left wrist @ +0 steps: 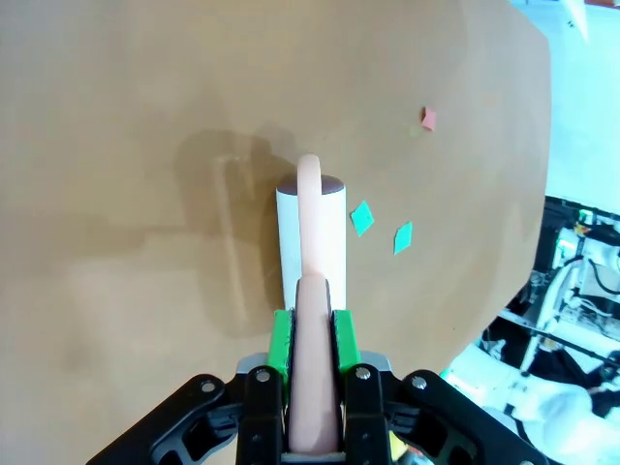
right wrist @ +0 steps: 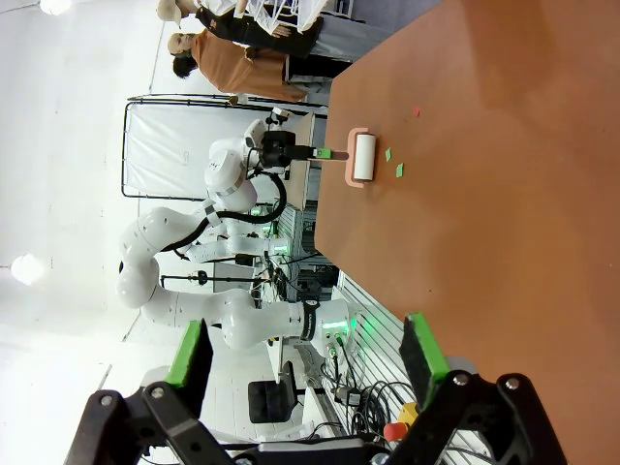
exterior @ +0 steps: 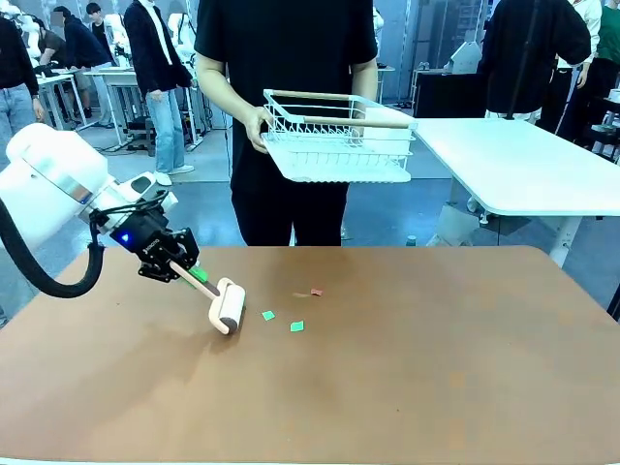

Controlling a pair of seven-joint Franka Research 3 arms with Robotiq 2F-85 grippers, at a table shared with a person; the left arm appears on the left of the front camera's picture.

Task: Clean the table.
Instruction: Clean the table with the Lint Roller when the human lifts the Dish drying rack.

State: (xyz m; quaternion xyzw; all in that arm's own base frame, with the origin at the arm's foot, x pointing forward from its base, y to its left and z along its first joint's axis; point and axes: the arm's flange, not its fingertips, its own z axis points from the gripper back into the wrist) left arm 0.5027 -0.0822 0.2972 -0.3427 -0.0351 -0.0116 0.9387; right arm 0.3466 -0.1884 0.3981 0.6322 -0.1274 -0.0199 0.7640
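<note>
- Front view: the table (exterior: 417,378), reddish-brown, spans the near ground.
- The left gripper (exterior: 184,266) reaches in over the table's left part, clamped on the handle of a roller (exterior: 228,306).
- The roller slants down to the right, drum low at the table top; I cannot tell whether it touches.
- A green scrap (exterior: 268,315) lies just right of the drum, a second green scrap (exterior: 296,326) near it, and a red scrap (exterior: 316,292) a little farther off; all lie flat on the table.
- A person (exterior: 291,58) stands at the far edge, both hands holding a white wire rack (exterior: 339,145) in the air beside a white table (exterior: 528,170).
- Left wrist view: the green pads press both sides of the pink handle, and the white drum lies straight ahead.
- Both green scraps sit right of the drum, apart from it; the red scrap lies farther up, near the table's edge.
- Right wrist view: the right gripper (right wrist: 305,354) hangs above the table with fingers wide apart, nothing between them.
- The roller and scraps show far off on the table, well apart from this gripper.
</note>
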